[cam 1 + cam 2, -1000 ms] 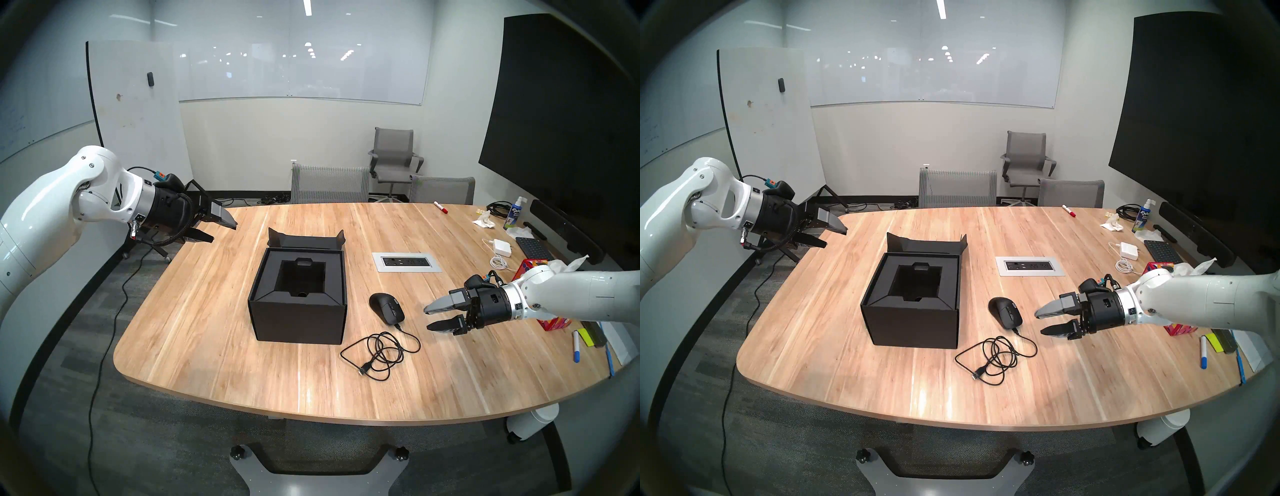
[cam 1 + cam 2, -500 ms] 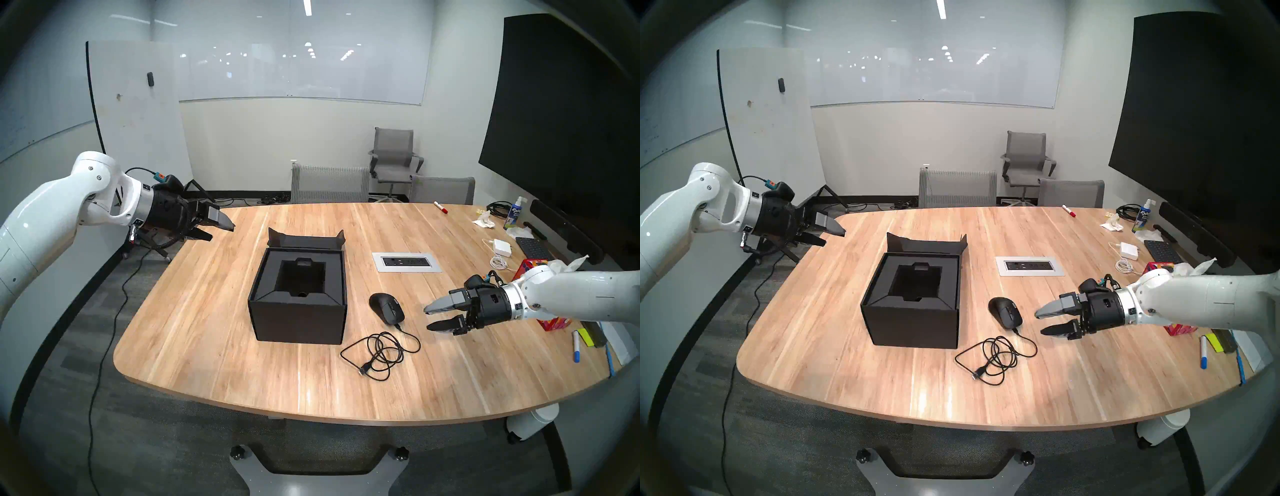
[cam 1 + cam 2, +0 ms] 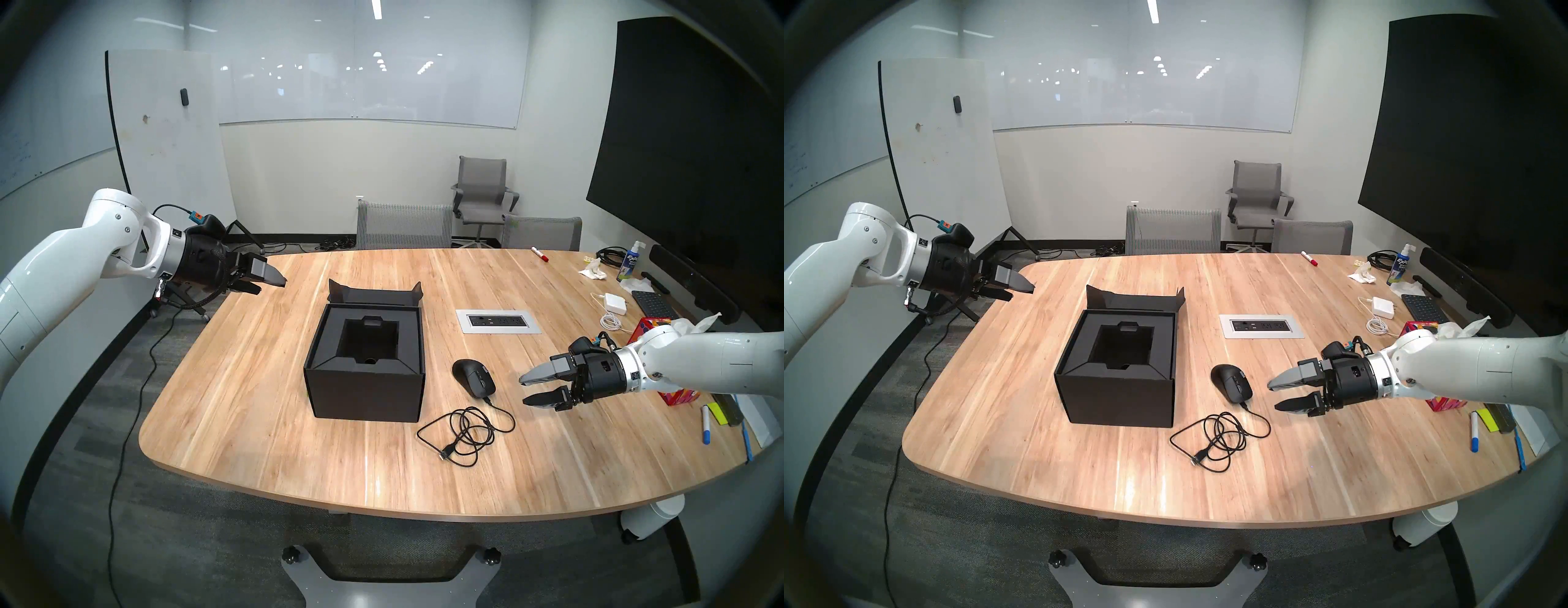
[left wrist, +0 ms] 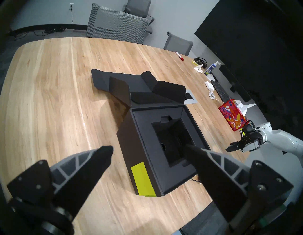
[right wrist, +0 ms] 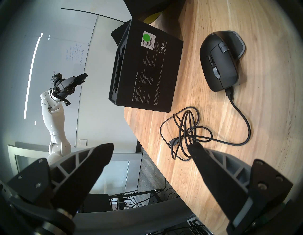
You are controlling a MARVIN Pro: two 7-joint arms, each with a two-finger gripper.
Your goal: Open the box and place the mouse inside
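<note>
The black box point(image 3: 365, 395) point(image 3: 1119, 399) point(image 4: 131, 147) point(image 5: 147, 73) stands mid-table with its flap lid point(image 3: 375, 294) folded back and the dark foam cavity point(image 3: 368, 343) showing. A yellow-green note point(image 4: 142, 178) sticks to its side. The black mouse point(image 3: 473, 377) point(image 3: 1230, 383) point(image 5: 218, 65) lies on the table right of the box, its coiled cable point(image 3: 464, 431) point(image 5: 186, 131) nearer me. My right gripper point(image 3: 526, 389) point(image 3: 1272, 395) hovers open just right of the mouse, empty. My left gripper point(image 3: 271, 285) point(image 3: 1022, 292) is open and empty over the table's far left edge, away from the box.
A power outlet plate point(image 3: 498, 321) is set into the table behind the mouse. At the right edge sit a red floral tissue box point(image 4: 232, 117), white charger point(image 3: 615, 303), keyboard point(image 3: 651, 303), spray bottle point(image 3: 631, 261) and markers point(image 3: 705, 429). Chairs point(image 3: 403, 225) stand behind the table.
My left arm has lowered a little and its gripper has turned at the wrist, staying open. The right arm, box and mouse have not moved.
</note>
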